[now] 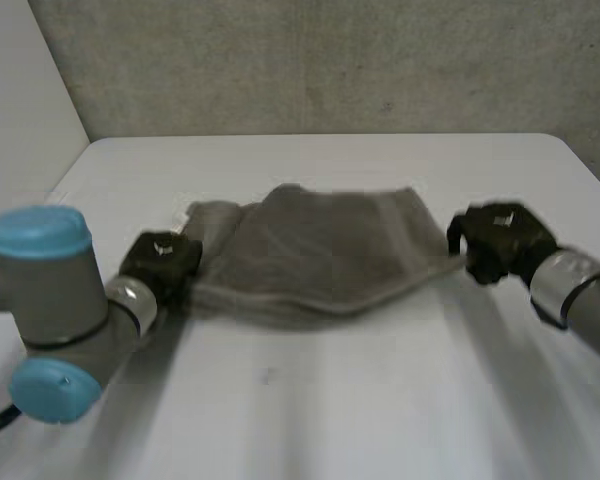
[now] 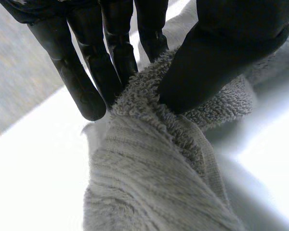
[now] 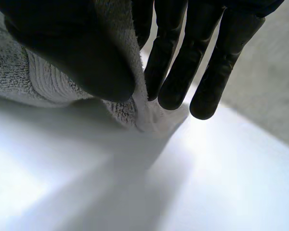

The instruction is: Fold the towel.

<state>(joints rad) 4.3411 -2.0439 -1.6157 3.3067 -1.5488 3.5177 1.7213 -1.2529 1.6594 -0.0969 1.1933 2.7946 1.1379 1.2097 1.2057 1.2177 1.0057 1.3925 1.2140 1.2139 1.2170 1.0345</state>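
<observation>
A grey towel (image 1: pixel 320 250) lies stretched across the middle of the white table (image 1: pixel 310 400), sagging between my two hands. My left hand (image 1: pixel 162 262) is at the towel's left end; its thumb (image 2: pixel 216 57) and fingers (image 2: pixel 111 62) pinch the terry edge of the towel (image 2: pixel 149 163). At the towel's right corner my right hand (image 1: pixel 500 240) is shut on the cloth. There the thumb (image 3: pixel 72 53) presses the towel (image 3: pixel 38 77) against the fingers (image 3: pixel 171 57), close above the table.
A grey wall (image 1: pixel 330 60) runs behind the table's far edge. Bare white tabletop spreads in front of the towel and beyond it toward the wall.
</observation>
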